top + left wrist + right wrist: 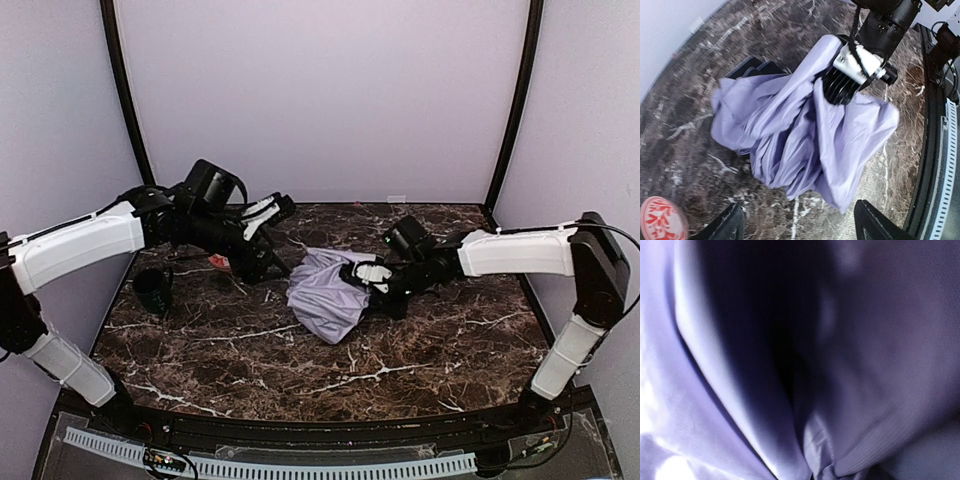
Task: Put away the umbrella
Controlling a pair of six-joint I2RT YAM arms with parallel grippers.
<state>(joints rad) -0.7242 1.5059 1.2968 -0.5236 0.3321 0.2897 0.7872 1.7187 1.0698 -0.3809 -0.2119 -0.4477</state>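
Right pincer (840,89) is clamped on a fold of the umbrella (785,130), which lies crumpled on the table (680,130) below it. Looks like just fabric, hard to tell. Left pincer (802,227) hangs wide nearby, holding nothing.

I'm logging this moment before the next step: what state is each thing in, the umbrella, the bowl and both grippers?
umbrella: folded in, fabric loose and bunched, lying on the table.
right gripper: shut on the umbrella fabric.
left gripper: open, holding nothing, above the table.
red-patterned bowl: on the table, apart from the umbrella, untouched.
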